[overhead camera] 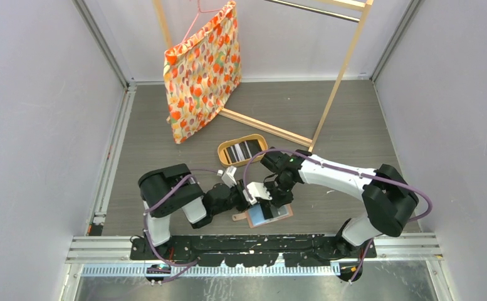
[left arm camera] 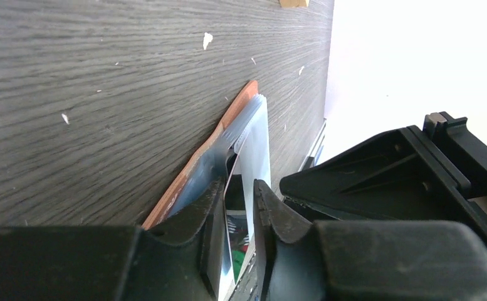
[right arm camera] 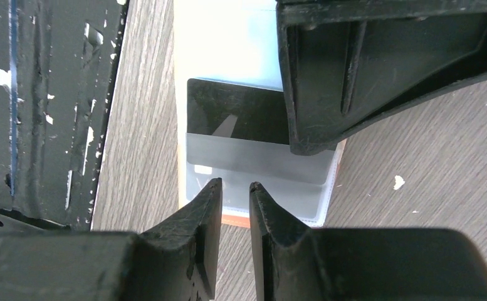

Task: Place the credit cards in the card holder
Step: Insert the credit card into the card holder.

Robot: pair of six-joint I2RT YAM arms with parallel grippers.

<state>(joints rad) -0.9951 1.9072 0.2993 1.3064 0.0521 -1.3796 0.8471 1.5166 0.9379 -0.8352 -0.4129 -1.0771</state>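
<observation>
Grey wood-grain counter (overhead camera: pixel 328 113), white walls | left end effector (left arm camera: pixel 239 188): lower centre, jaws a sliver apart astride the clear pocket (left arm camera: pixel 253 135) edge, I see no firm clamp | card holder (overhead camera: pixel 269 214): open flat, lower centre, black card (right arm camera: pixel 228 106) part-way in | right end effector (right arm camera: pixel 234 188): narrowly apart, empty, above it | credit cards (overhead camera: pixel 240 150): in wooden tray (overhead camera: pixel 223 150), centre

Left arm folded low, forearm reaching toward the right hand. Left hand (overhead camera: pixel 247 195) lies near level, fingers (left arm camera: pixel 210 210) a narrow slit apart. Right arm stretched across, wrist bent down. Right hand (overhead camera: pixel 267 205) points steeply downward just beside the left hand, fingers (right arm camera: pixel 206 207) likewise slightly parted.
</observation>
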